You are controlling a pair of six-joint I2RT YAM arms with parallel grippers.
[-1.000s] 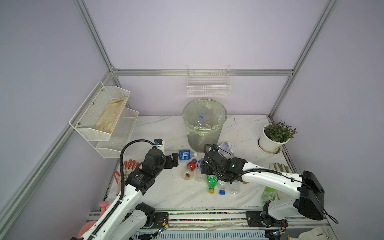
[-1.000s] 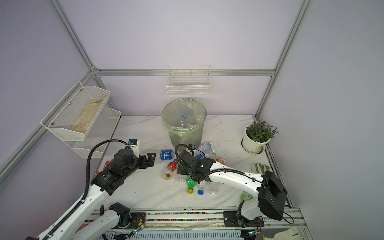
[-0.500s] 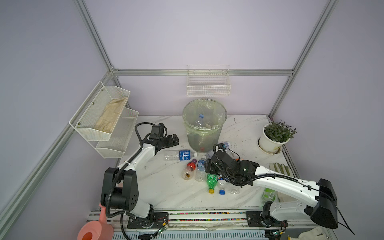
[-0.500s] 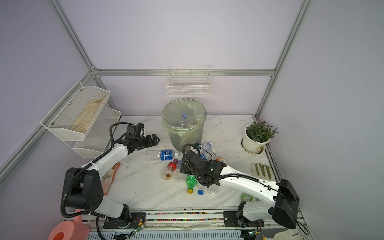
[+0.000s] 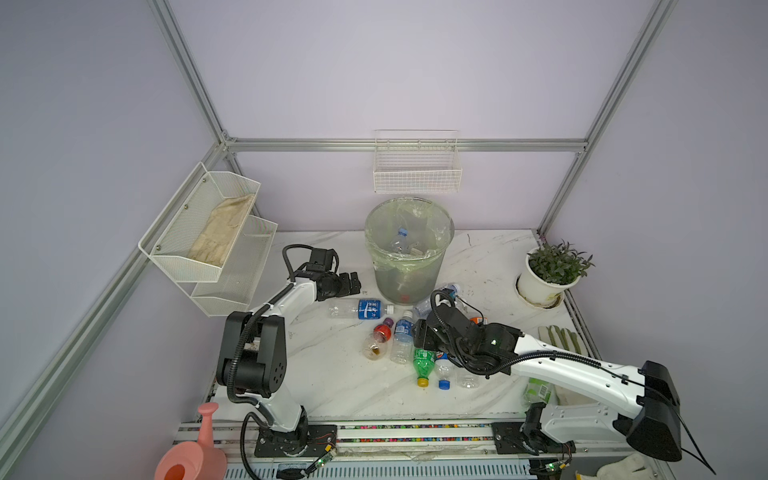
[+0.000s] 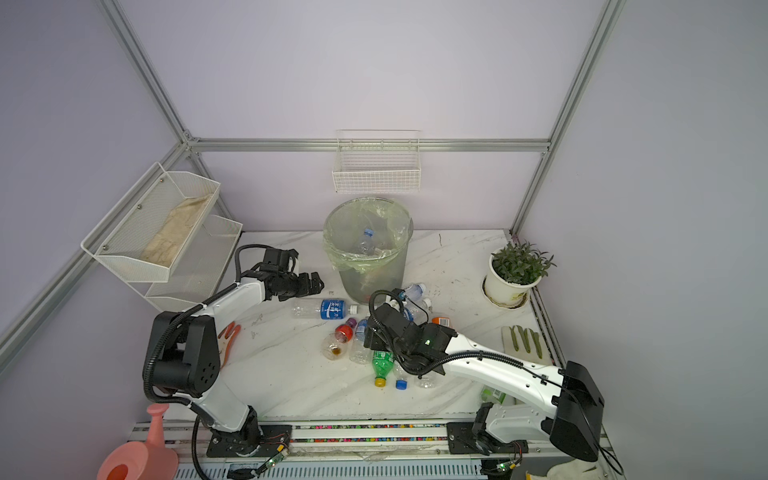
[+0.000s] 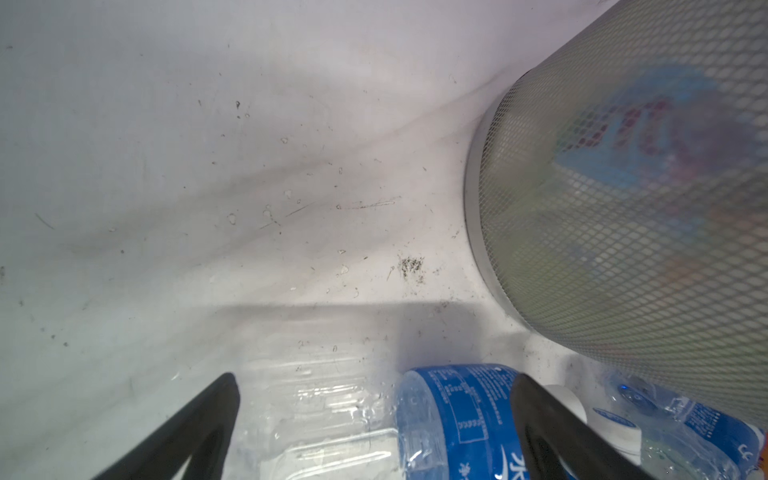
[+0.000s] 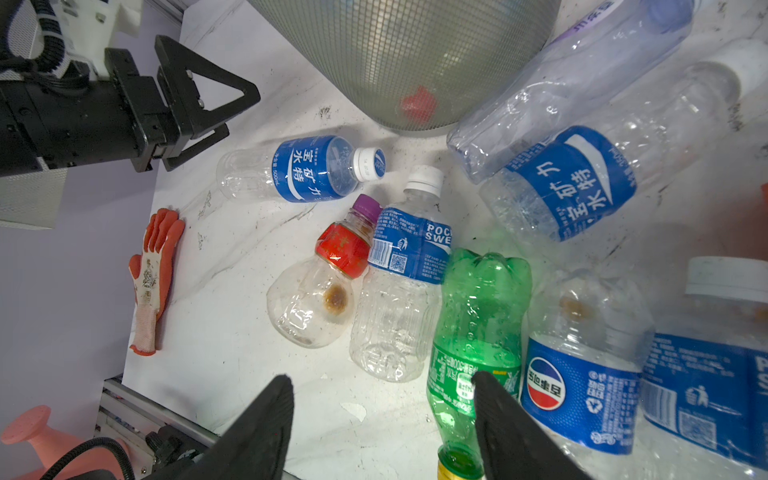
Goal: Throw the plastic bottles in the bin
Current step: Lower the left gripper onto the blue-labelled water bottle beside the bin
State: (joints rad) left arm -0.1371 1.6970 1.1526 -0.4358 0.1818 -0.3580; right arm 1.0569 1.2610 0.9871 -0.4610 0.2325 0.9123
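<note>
In the right wrist view a clear plastic bottle with a white cap (image 8: 399, 282) shows "POC" over "SWE" on its blue label. A clear bottle lying flat (image 8: 299, 170) carries 宝矿力水特 and "500mL" on a blue wrap. A crumpled clear bottle (image 8: 582, 178) shows the same characters. A blue-labelled bottle (image 8: 582, 374) bears the round red, white and blue Pepsi mark. Among them lie a green bottle with a yellow cap (image 8: 478, 324) and a gourd-shaped bottle with a red label and purple cap (image 8: 324, 282).

In both top views these bottles cluster at mid-frame on the white marble table (image 5: 332, 382). They lie just below the round grey mesh bin with a pale-green liner (image 5: 415, 282), which holds a blue-capped bottle (image 5: 401, 239). The right arm hides part of the cluster.

The right gripper (image 8: 380, 380) hangs over the cluster, fingers spread, nothing between them. The left gripper (image 5: 351, 282), left of the bin, has its fingers spread wide over the flat bottle's clear end and grips nothing.

An orange-and-white work glove (image 8: 153, 266) lies at the table's left edge. A pink watering can (image 5: 187, 453) sits at lower left, a white plant pot (image 5: 540, 286) at right, and a white wire basket (image 5: 417, 174) hangs above the bin.
</note>
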